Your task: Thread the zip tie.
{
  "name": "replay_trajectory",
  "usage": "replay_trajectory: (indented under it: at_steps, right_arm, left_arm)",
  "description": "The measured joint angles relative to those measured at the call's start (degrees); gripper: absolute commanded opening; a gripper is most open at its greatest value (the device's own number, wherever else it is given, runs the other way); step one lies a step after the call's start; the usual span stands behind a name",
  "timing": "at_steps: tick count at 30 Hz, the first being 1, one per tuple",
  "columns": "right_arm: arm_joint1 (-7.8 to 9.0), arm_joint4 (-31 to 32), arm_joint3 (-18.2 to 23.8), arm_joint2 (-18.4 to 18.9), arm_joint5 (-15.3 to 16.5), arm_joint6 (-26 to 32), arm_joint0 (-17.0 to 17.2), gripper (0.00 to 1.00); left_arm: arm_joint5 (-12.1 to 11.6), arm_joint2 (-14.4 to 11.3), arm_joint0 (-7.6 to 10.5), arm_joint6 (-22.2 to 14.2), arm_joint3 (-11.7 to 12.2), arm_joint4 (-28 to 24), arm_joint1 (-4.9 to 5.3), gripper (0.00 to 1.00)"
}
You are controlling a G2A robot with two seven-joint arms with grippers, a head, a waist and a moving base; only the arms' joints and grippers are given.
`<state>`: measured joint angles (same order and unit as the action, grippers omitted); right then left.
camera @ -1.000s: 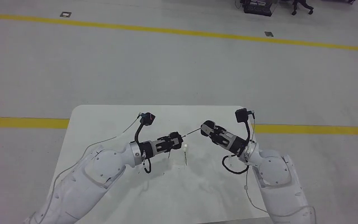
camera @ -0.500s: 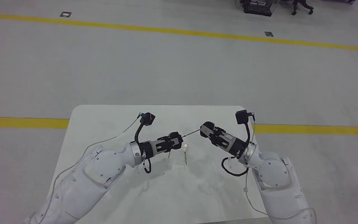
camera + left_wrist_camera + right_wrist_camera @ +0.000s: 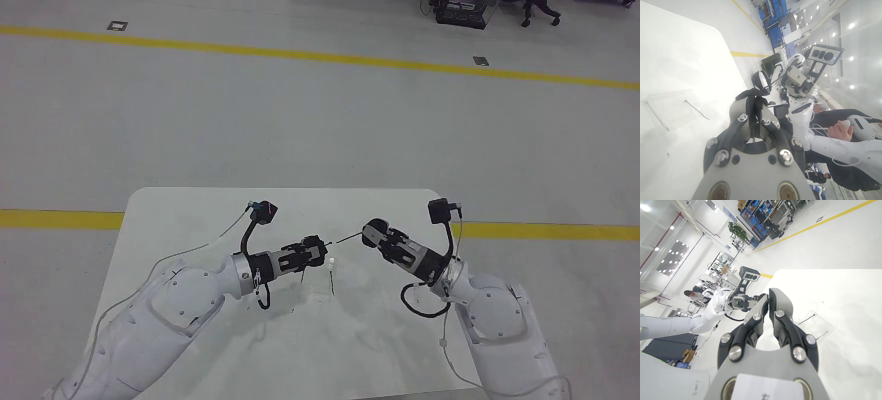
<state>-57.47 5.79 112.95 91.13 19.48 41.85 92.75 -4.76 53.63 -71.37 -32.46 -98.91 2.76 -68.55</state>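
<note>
1. Two zip ties hang in the air above the clear sheet (image 3: 672, 108), one in each hand and off the tabletop (image 3: 180, 215).
2. Left hand (image 3: 312, 245) is clamped on one tie, above the sheet on its left.
3. Right hand (image 3: 769, 302) has its fingers pressed together on the other tie, above the sheet on its right.
4. Which free end is head and which is tail? Too small to tell.
5. Step in hand, prob.: the robot lines up the tail w/ the head slot and feeds it thru. Nothing looks threaded yet.
6. To do it well, one hand should hold the head steady w/ the slot facing the tail. The other should bring the tip in straight along the slot axis, no twist, ribbed side the right way or it won't lock.
7. Best to grip near the tip so the thin strap doesn't bow, and use slow, small corrections.
8. Risk: the ties look thin and springy. Pushed off-axis, one could buckle or slip the pinch and drop toward the sheet.
9. Two spare ties (image 3: 696, 110) lie on the sheet, apart from each other. The hands should work well above the sheet so neither snags them.
</note>
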Motion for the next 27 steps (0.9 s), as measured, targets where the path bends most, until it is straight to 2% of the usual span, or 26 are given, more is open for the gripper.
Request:
replay_trajectory:
  at_steps: [27]
  right_arm:
    - [0.48,1.38,-0.76,-1.88,0.00,-2.45,-0.04,0.00]
  left_arm:
    - [0.00,0.00,0.00,0.00,0.00,0.00,0.00,0.00]
